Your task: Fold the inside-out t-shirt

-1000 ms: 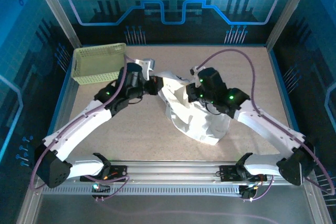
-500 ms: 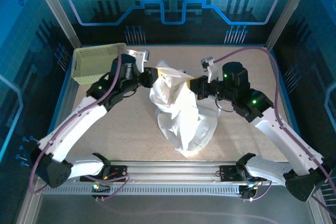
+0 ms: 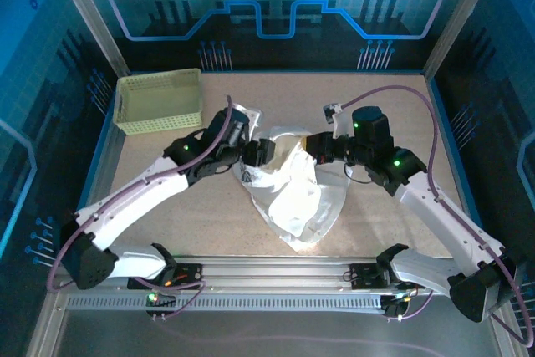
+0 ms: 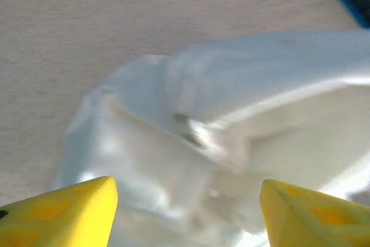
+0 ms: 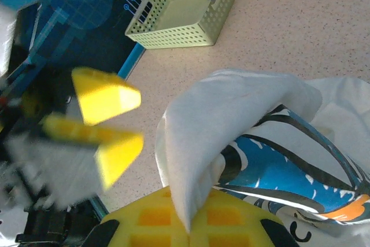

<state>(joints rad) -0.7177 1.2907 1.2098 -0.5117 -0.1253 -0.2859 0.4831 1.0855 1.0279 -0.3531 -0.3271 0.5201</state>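
Observation:
The white t-shirt lies crumpled mid-table, its upper edge lifted between the two arms. My right gripper is shut on a fold of that edge; in the right wrist view the yellow pads pinch the white cloth, with the blue-and-dark print showing beside it. My left gripper stands open at the shirt's left side. Its yellow fingertips are spread wide over the white cloth, gripping nothing. The left gripper's fingers appear blurred in the right wrist view, apart from the cloth.
A pale yellow-green lattice basket stands at the table's far left corner, also seen in the right wrist view. Bare speckled tabletop surrounds the shirt. A blue rim and metal posts frame the table.
The left gripper has opened and let go of the shirt, moving slightly nearer. The raised cloth has sagged lower. The right gripper keeps its hold and rose slightly.

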